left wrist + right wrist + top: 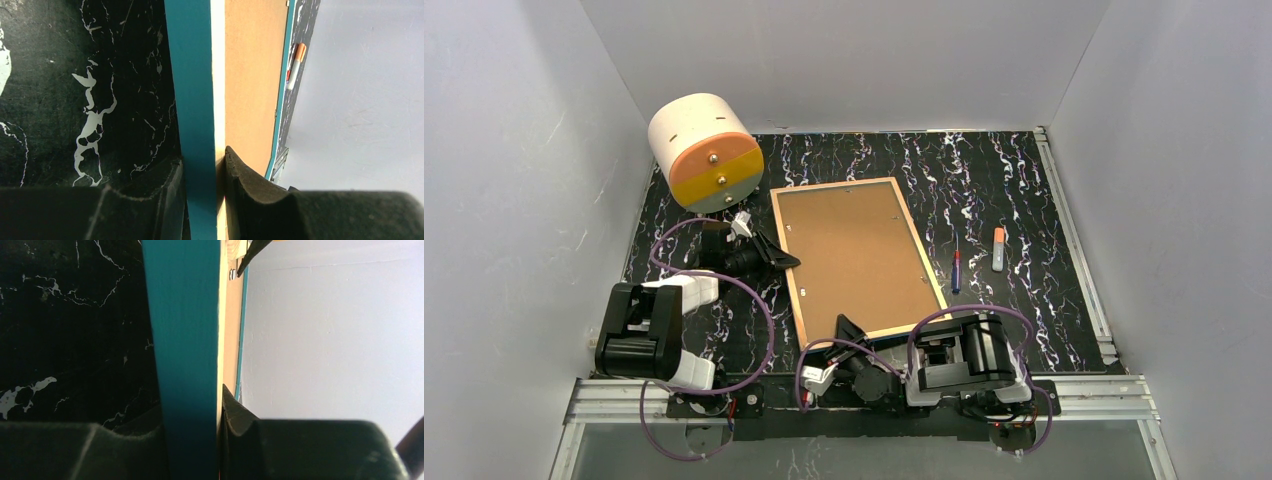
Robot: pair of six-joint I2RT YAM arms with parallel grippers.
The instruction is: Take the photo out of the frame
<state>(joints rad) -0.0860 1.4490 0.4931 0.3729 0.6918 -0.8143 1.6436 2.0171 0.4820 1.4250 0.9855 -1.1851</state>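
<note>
The frame (834, 186) is lying face down mid-table (1024, 200), slanting from upper left to lower right, its brown board (856, 258) facing up. The photo is hidden from every view. The left claw (779, 258) is pinching the frame's left rail; in its wrist view one finger (155, 195) is pressing the blue outer side and the other the pale wood side. The right claw (849, 330) is gripping the bottom rail near its left corner, narrow, with both pads against the rail. A white drum (704, 150) is sitting at upper left. A screwdriver (956, 270) and marker (998, 250) are lying right of the frame.
</note>
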